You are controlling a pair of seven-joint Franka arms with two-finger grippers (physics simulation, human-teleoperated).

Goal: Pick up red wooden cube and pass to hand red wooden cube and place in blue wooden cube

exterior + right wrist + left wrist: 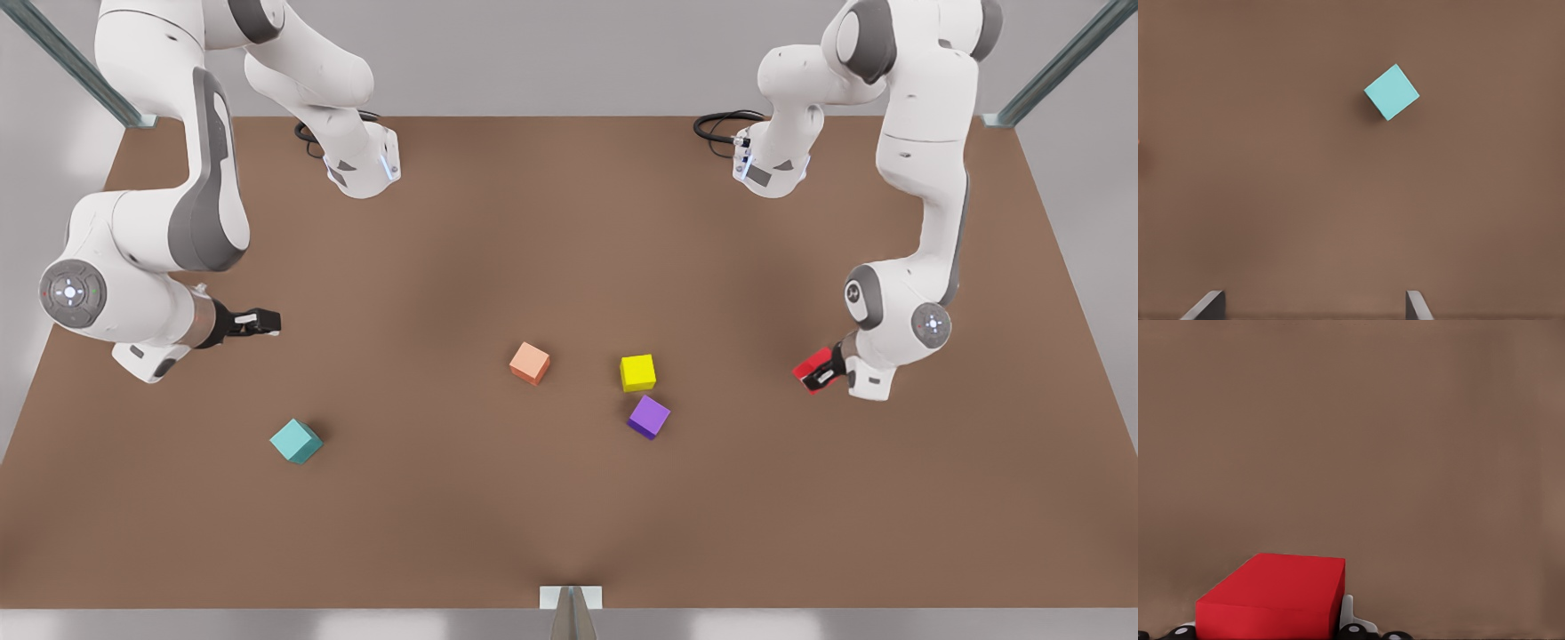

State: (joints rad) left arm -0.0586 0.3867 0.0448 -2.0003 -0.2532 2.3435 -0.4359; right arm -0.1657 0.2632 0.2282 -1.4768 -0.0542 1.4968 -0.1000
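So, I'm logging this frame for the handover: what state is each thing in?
Left claw: shut on red cube, off the table.
Right claw: open, empty.
Teal cube: on table, untouched.
Orange, yellow, purple cubes: resting on table.

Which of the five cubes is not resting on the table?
The red wooden cube, held by the left end effector at the front view's right; the other four lie on the table.

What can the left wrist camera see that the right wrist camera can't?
Left wrist view, not the right: the red wooden cube, gripped in the left hand. Right wrist view, not the left: the blue wooden cube lying free on the table, beyond the open right hand. Both: the bare brown table.
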